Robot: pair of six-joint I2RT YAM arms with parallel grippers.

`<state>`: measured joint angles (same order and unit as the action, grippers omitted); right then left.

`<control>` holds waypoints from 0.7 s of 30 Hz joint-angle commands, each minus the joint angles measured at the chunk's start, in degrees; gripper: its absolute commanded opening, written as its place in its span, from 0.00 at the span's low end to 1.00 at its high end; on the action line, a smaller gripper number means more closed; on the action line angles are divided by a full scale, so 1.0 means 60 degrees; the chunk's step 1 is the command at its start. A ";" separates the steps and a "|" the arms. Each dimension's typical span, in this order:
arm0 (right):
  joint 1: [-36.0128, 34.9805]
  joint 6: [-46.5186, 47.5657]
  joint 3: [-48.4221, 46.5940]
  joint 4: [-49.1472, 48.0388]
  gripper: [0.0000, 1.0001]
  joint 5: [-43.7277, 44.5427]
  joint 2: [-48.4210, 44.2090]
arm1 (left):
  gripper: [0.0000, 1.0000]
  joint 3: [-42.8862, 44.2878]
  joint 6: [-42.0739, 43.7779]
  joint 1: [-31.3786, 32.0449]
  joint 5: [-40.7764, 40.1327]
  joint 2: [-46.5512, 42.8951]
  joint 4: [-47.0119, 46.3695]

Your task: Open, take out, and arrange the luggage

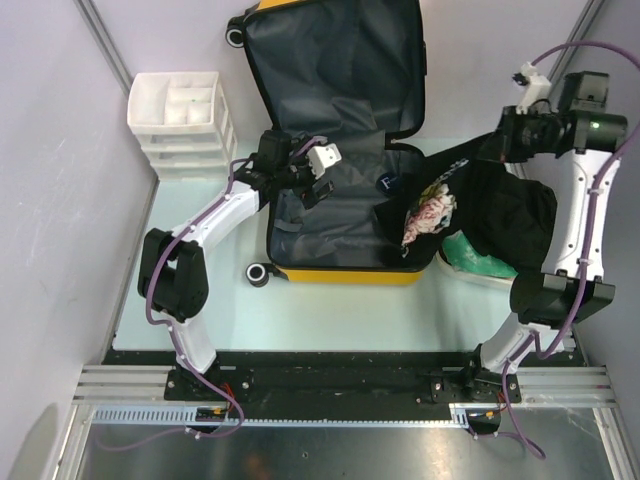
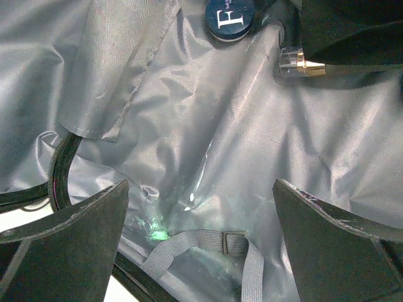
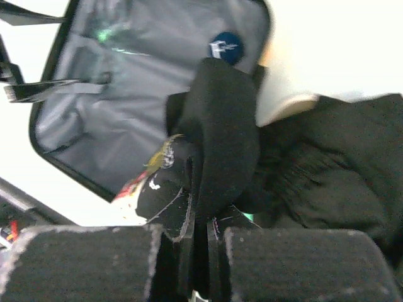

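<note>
The luggage, a yellow hard-shell suitcase, lies open with its lid folded back and its dark grey lining showing. My left gripper hovers over the left part of the lower half. In the left wrist view it is wide open and empty above the lining and a grey elastic strap. My right gripper is up at the right. Its jaws are shut on a black garment with a coloured print that drapes from the suitcase over its right edge.
A round blue cap marked F and a small gold-capped bottle lie in the suitcase. A white drawer unit stands at the back left. A white tub holding something green sits right of the suitcase, under the garment.
</note>
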<state>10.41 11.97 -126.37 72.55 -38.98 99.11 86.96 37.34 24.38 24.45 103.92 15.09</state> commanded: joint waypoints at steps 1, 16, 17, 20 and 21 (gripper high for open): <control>0.0841 0.1212 -0.0459 0.2351 0.00 0.1733 -0.0316 | 1.00 -0.0064 -0.0335 -0.0006 0.0291 -0.0431 -0.0157; 0.3508 0.3146 -0.1788 0.2337 0.00 0.3523 0.0444 | 1.00 -0.0357 -0.0028 0.0038 0.0188 -0.0386 -0.0157; 0.3595 0.3292 -0.1791 0.2351 0.00 0.3567 0.0488 | 1.00 -0.0372 0.0002 0.0038 0.0145 -0.0415 -0.0171; 0.3975 0.3980 -0.0887 0.2308 0.00 0.3699 0.0532 | 1.00 -0.0459 0.0075 0.0038 0.0027 -0.0415 -0.0157; 0.4108 0.4171 -0.0491 0.2191 0.00 0.3786 0.0532 | 1.00 -0.0489 0.0119 0.0038 0.0013 -0.0430 -0.0157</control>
<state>32.82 30.70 -133.43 78.39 -18.50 101.93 84.95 37.47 24.40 24.60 103.92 15.11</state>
